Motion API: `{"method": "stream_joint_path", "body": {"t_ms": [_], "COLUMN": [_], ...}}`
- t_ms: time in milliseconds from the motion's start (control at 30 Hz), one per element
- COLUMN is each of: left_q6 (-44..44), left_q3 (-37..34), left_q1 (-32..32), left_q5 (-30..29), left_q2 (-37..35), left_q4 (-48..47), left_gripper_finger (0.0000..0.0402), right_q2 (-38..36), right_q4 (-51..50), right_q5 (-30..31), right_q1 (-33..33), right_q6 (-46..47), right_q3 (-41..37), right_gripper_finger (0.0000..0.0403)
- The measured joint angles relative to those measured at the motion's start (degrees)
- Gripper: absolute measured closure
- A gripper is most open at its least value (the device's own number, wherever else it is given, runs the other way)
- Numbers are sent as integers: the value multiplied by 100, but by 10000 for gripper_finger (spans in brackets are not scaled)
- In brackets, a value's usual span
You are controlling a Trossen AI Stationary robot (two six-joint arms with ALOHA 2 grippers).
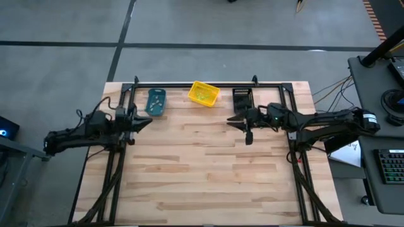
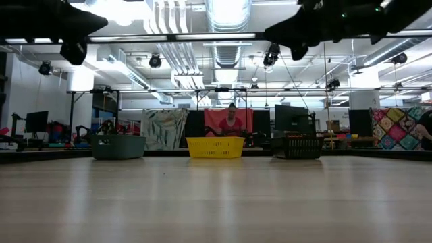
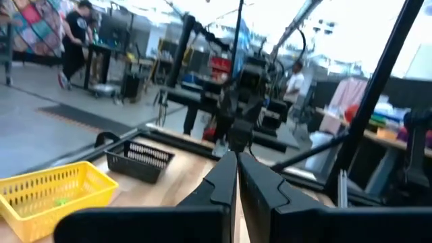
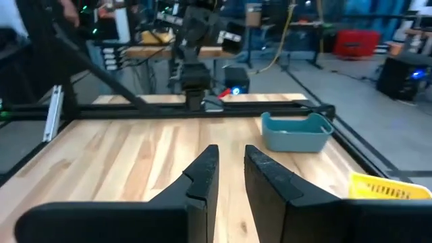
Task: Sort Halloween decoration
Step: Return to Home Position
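Tiny pieces of the Halloween decoration lie in the bins at the table's far edge: pale specks in the teal bin (image 1: 155,102) and yellow-green ones (image 3: 61,200) in the yellow bin (image 1: 204,94). I cannot tell what the black bin (image 1: 242,99) holds. My left gripper (image 1: 146,122) hovers near the table's left side, shut and holding nothing, its fingers (image 3: 237,156) level. My right gripper (image 1: 232,120) hovers just near of the black bin, pointing level toward the left. Its fingers (image 4: 231,152) stand a little apart with nothing between them.
A black frame rail (image 1: 208,84) runs along the far edge behind the bins, and side rails (image 1: 113,170) run down both sides. Bare wooden tabletop (image 1: 202,170) spreads across the middle and the near half. People and workshop furniture show in the room beyond.
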Motion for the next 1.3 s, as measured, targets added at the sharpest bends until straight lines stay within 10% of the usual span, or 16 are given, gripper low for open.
{"method": "stream_joint_path", "body": {"t_ms": [500, 1300], "left_q6": [-213, -181], "left_q3": [-1543, -1489], "left_q1": [-10, -11], "left_q5": [-23, -54], "left_q2": [-459, -281], "left_q4": [1224, 1013], "left_gripper_finger": [402, 402], "right_q2": [-1592, -5631], "right_q4": [143, -483], "right_q5": [748, 1322], "right_q1": [-3, -2], "right_q6": [93, 112], "right_q3": [-1288, -3042], "right_gripper_finger": [338, 346]}}
